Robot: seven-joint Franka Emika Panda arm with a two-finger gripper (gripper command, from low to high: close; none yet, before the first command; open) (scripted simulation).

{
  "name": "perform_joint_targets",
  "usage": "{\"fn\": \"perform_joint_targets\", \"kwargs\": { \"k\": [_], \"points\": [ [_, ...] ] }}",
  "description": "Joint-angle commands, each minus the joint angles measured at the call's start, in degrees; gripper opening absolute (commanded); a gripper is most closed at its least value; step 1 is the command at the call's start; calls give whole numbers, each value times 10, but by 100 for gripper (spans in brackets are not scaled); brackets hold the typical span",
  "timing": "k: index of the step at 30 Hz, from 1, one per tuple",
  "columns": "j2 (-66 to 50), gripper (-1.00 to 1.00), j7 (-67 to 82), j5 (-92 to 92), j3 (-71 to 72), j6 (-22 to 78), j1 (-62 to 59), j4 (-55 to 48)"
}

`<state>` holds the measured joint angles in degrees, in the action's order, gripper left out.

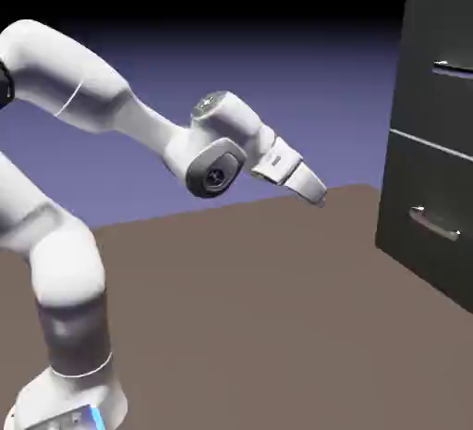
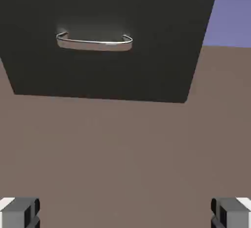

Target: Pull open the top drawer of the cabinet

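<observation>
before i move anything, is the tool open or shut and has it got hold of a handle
Tool: open, holding nothing.

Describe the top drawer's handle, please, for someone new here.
In the exterior view, find the dark cabinet at the right. A pale line divides its front; the silver bar handle sits above it, unlike the lower drawer's handle.

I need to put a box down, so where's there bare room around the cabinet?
The brown surface shows bare between the arm's base and the cabinet. Air is free between the open gripper and the cabinet front. It's crowded at the exterior view's left, where the arm stands.
</observation>
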<state>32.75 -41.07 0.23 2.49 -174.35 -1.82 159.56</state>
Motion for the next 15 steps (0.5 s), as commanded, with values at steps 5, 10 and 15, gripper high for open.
{"fn": "perform_joint_targets", "kwargs": {
  "k": [5, 10, 15],
  "points": [
    [4, 0, 58, 10, 103, -14, -104, -60],
    [8, 0, 115, 19, 206, -29, -208, -119],
    [12, 0, 173, 29, 310, -43, -312, -179]
  ]
}}
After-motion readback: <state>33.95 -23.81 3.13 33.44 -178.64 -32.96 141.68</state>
